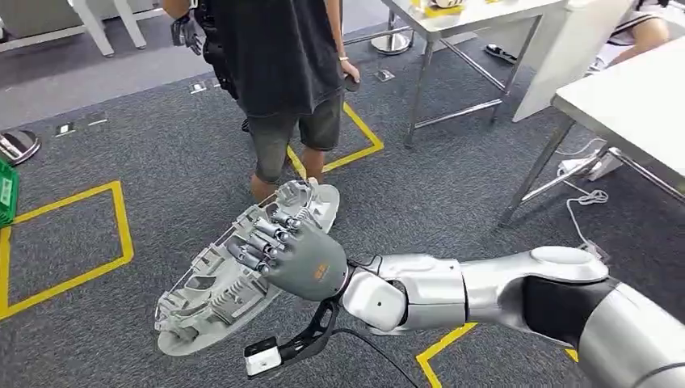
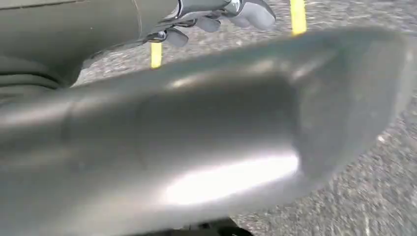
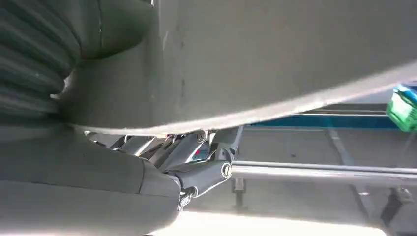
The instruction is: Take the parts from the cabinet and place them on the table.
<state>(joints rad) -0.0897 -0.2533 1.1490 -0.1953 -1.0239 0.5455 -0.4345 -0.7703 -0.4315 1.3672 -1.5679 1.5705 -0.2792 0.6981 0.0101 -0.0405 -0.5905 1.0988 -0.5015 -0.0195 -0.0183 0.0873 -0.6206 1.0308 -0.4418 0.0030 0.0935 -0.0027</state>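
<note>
- Nearest you, the silver right arm (image 1: 485,283) reaches across the lower part of the head view, and the right hand (image 1: 291,252) grips the part (image 1: 234,275), a long grey ribbed plastic moulding, fingers curled over its upper face.
- The part is carried tilted above the grey carpet (image 1: 161,162), one end low toward you and the other raised toward the person (image 1: 283,73). It is on no desk yet.
- In the left wrist view the left hand (image 2: 236,12) shows near the picture's edge behind a large blurred grey surface; you cannot tell from that whether it is open or holding anything.
- Yellow floor tape (image 1: 121,218) lies on the carpet beyond the part.
- The white desk (image 1: 638,105) stands well apart to your right; another desk (image 1: 460,20) stands further back.
- Judgement: this is the carry. Keep the grip firm and the part level as you turn right, give the person room, and lower it flat before letting go.
</note>
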